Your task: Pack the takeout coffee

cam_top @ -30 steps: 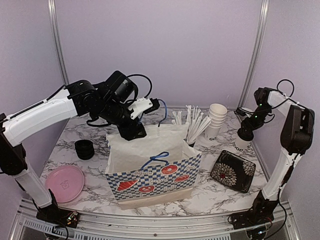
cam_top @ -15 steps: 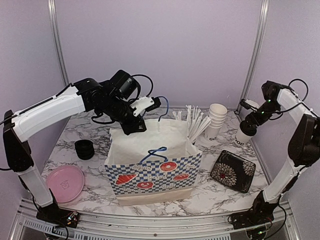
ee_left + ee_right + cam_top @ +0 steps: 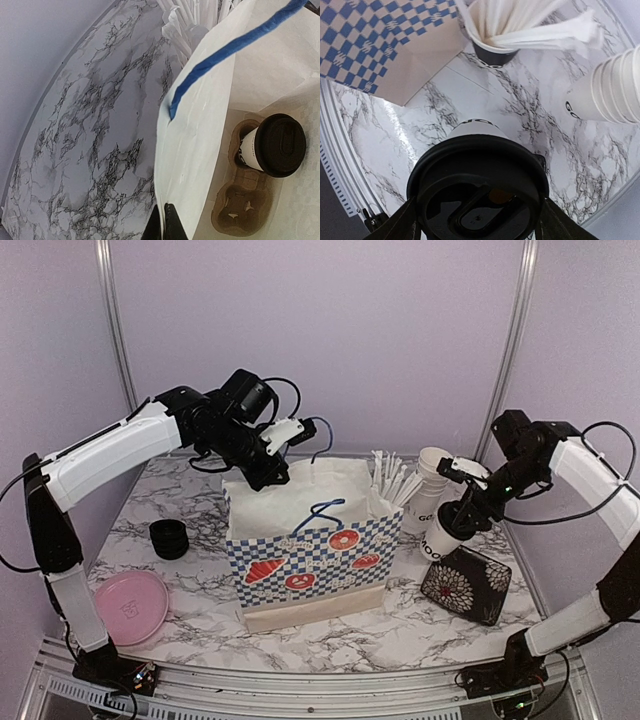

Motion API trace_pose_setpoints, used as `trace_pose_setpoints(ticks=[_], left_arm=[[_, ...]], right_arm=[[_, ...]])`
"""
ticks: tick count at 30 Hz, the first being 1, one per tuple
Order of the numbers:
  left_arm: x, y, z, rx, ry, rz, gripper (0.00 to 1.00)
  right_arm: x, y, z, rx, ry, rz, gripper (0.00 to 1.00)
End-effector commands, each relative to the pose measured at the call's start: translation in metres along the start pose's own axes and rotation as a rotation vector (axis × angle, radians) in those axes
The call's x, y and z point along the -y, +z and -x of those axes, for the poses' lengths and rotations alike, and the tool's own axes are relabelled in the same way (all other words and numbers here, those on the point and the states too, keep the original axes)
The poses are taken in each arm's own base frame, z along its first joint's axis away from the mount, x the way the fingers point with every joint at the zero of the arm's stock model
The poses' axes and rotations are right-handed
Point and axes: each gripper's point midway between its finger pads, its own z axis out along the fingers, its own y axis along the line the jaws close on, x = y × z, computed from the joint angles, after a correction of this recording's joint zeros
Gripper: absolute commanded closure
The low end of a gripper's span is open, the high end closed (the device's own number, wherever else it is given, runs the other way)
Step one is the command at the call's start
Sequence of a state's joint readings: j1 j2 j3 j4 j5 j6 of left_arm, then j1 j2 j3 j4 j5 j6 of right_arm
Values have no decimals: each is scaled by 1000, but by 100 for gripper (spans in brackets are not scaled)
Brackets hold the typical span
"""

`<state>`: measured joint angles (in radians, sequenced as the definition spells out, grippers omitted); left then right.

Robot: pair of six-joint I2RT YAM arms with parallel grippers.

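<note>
Left tool (image 3: 164, 221) pinches bag (image 3: 312, 562); right tool (image 3: 465, 516) grips cup (image 3: 437, 543).

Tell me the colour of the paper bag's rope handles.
Blue. The handle shows best in the left wrist view, against the white bag.

I am looking down into the paper bag (image 3: 200, 150), my left gripper (image 3: 164, 222) pinching its wall at the rim. Inside the bag a black-lidded coffee cup (image 3: 272, 147) is sitting in the cup carrier (image 3: 240, 212), beside an open pocket. A blue handle (image 3: 225, 50) is arching over the bag; straws (image 3: 185, 25) are poking up just beyond it.
</note>
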<state>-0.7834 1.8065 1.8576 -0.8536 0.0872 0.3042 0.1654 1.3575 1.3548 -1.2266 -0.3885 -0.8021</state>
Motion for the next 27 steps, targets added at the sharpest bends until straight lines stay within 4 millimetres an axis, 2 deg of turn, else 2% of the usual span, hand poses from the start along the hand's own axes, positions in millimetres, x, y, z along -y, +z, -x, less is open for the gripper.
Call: trace_pose_setpoints(ticks=[1,4,7,9,13,15,18,23,27], left_arm=[[-10,1,4,-10,14,42,99],[-16,0,7,-9,11,66,93],[-14,-5,11,9,3,56,70],[-12,-13,13,20,-9,55,60],[-10,-42,10,46,-20,82,48],[-10,-59,3,52,-23,110,43],[-22,-83,-14,43,-36,214,34],[-39,-118,-31,46,-103,352,31],[-35,-138,-33,96,-152,347,31]], right_arm=[[-44,-7,5,42,-121,100,33],[-65,-9,8,60,-188,142,33],[-89,-10,13,80,-257,195,33],[-106,-9,16,82,-305,234,33],[-135,-11,24,92,-405,306,33],[-150,-11,30,96,-463,339,33],[-181,-7,39,92,-573,403,33],[-224,23,52,41,-750,409,33],[-244,52,82,28,-820,402,33]])
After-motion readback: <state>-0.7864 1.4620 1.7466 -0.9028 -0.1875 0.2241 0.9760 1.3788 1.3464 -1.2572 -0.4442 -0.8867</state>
